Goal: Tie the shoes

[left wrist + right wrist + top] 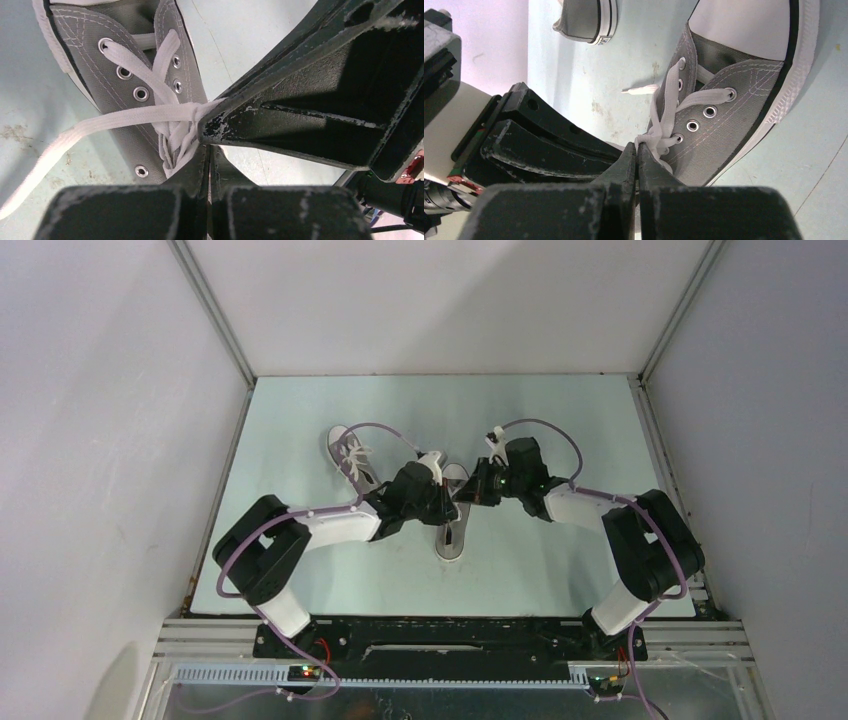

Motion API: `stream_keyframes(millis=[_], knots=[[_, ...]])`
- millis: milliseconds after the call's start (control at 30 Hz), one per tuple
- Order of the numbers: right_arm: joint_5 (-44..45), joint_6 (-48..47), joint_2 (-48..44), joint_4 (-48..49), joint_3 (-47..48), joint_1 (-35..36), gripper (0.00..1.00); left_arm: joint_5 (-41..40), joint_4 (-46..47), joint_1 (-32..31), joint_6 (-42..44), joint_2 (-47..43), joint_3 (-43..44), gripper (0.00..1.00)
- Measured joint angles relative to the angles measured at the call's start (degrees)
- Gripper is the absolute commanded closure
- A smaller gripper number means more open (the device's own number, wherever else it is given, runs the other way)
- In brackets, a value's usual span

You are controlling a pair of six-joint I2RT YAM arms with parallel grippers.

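Observation:
Two grey shoes lie on the table. One shoe [343, 443] sits at the back left, apart from both arms. The other shoe [451, 540] lies mid-table, and both grippers meet over its laces. My left gripper [209, 150] is shut, its tips pressed against the twisted bunch of white lace [174, 137] at the shoe's [130, 60] throat. My right gripper [637, 147] is shut on the same lace knot [650, 137] from the opposite side of the shoe [734, 125]. One loose lace end [60, 145] trails across the table.
The right gripper's black finger [310, 100] crosses close over the left gripper's tips. The left gripper's body [539, 135] fills the right wrist view's left side. The far shoe's heel [586, 20] and a lace tip [639, 90] lie beyond. White walls enclose the pale table [560, 420].

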Motion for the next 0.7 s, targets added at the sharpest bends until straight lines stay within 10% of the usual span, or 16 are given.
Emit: stream_keyframes(millis=[700], knots=[[6.8,-2.6,-0.8,-15.6,8.7,1.5,0.86,8.1,2.8,4.0,0.1,0.0,-1.3,1.0]])
